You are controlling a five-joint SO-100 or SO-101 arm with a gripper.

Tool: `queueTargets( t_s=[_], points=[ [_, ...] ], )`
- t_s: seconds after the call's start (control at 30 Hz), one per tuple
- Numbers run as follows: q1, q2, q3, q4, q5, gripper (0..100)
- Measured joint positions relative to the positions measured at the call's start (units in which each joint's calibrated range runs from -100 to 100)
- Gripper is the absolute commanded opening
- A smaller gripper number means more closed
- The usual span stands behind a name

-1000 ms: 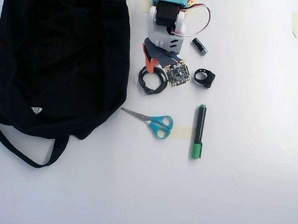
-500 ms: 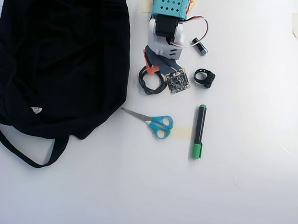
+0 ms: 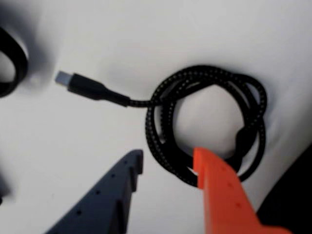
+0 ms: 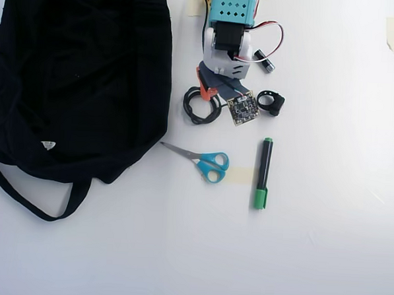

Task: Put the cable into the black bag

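Reaching for the pick-up is the step in hand; nothing is carried yet. Going left to right in the overhead view, the black bag point(image 4: 78, 75) fills the picture's nine-to-eleven o'clock side, lying flat on the white tabletop point(image 4: 323, 260) with a strap loop trailing toward seven o'clock. Just right of the bag's edge lies the cable point(image 4: 200, 108), a small black coil resting on the tabletop, with the arm coming in from twelve o'clock directly above it. Below, toward six o'clock, sit the blue-handled scissors point(image 4: 206, 162), then the green marker point(image 4: 263, 174), and at the arm's three o'clock side a black ring clip point(image 4: 271, 102).

In the wrist view the claw point(image 3: 168, 163) stands apart in a moderate gap, holding nothing: the dark finger point(image 3: 109, 200) sits outside the coil at seven o'clock, while the orange finger point(image 3: 224, 195) overlaps the coil's lower strands near five o'clock. The cable point(image 3: 207, 124) has its plug end stretched toward ten o'clock.

The next move probably calls for lowering slightly so the strands sit between the fingers, closing firmly, lifting, then swinging toward nine o'clock over the bag; whether the bag's mouth is open cannot be told.
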Motion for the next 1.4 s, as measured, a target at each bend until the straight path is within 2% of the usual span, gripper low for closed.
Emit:
queueTargets(
  t_s=[0.3,1.0,1.4],
  points=[
    [-0.4,0.0,0.9,0.0,-0.2,29],
    [-2.0,4.6,0.9,0.0,-1.0,29],
    [-2.2,10.1,1.2,-5.2,-1.0,29]
  ],
)
